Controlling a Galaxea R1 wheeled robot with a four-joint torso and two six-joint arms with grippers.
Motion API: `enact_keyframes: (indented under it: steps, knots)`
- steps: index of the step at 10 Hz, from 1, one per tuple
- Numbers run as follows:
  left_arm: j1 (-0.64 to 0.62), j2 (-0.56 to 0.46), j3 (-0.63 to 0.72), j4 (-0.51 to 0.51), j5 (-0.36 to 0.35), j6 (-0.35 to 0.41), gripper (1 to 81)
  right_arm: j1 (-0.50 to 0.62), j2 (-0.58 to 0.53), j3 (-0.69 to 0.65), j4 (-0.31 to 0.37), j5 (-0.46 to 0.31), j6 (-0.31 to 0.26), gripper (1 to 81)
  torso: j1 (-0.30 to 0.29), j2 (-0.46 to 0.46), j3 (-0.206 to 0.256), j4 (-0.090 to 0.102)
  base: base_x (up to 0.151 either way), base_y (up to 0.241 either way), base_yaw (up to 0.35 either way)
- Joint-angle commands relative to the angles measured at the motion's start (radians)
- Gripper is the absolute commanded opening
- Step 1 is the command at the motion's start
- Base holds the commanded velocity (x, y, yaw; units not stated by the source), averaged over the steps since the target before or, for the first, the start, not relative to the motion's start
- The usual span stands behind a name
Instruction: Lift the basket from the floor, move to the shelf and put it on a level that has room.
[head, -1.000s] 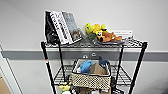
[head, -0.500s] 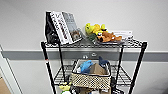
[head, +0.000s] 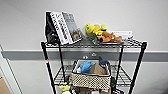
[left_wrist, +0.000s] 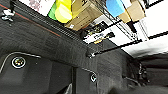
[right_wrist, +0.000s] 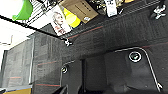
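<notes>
Basket (head: 91, 76) was the thing the task turned on, and in the head view it sat on the middle wire tier (head: 123, 77) of the black rack (head: 47, 65), square to the front edge and resting flat on the grid between the posts. That tier looked the sensible choice: the top tier (head: 132, 43) was crowded with leaning books (head: 63, 28) and plush toys (head: 101, 33), so it offered no room. The basket had beige woven sides with a dark rim, and it held a blue soft item (head: 86, 66) and a brown cardboard piece (head: 97, 70), both poking above the rim. Whether either gripper was open or closed could not be told; no fingers were clear in either wrist view. Those views looked down over dark carpet (right_wrist: 105, 37) toward the rack's feet and the cardboard boxes (left_wrist: 81, 15) stored low on it. Judging from how the basket lay, the placing step appeared done.
</notes>
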Motion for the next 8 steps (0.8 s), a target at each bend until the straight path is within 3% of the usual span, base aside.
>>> enact_keyframes:
  steps: [1,8]
  knots:
    - [-0.002,0.072,-0.110,0.029,0.022,0.008,81.1,-0.002,0.047,-0.057,-0.087,-0.035,-0.001,81.1,0.000,0.000,0.000,0.000,0.000,0.000,0.000]
    - [0.074,0.283,-0.461,0.033,0.032,0.008,81.1,-0.103,0.316,-0.460,-0.153,-0.036,-0.001,81.1,-0.001,-0.001,0.001,0.000,0.000,0.000,0.000]
